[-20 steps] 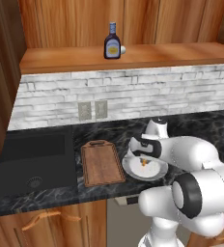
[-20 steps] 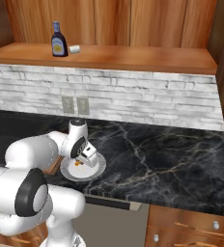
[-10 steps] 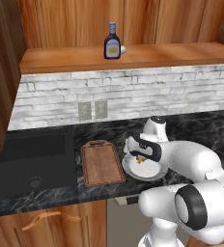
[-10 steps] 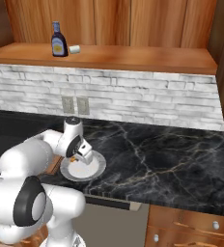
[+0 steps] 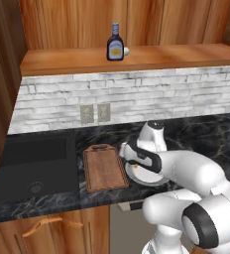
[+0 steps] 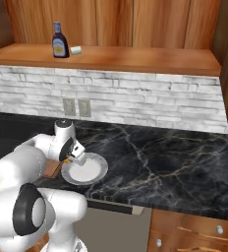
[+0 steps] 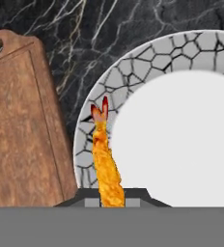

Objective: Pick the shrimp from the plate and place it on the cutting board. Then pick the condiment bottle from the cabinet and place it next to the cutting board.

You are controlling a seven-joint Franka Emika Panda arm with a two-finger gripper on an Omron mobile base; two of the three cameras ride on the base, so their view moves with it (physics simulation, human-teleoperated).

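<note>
The gripper (image 7: 112, 193) is closed on the shrimp (image 7: 106, 164), gripping its thick body end while the tail points away, above the plate's (image 7: 133, 67) cracked-pattern rim on the side facing the cutting board (image 7: 22, 130). The shrimp looks light, small and probably slippery, so this mid-body grip suits it. On the cabinet (image 5: 137, 57) ledge beyond stands the condiment bottle (image 5: 115, 43).

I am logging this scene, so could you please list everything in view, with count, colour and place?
shrimp: one, orange, between the fingers, over the plate's rim.
plate: one, white-grey, on the counter right of the board.
cutting board: one, brown, beside the sink.
condiment bottle: one, dark brown, blue cap, on the cabinet ledge.
white block: one, beside the bottle.
sink: one, black, left.
outlets: two, grey, on the brick wall.
gripper: one, white, above the plate's left edge.
</note>
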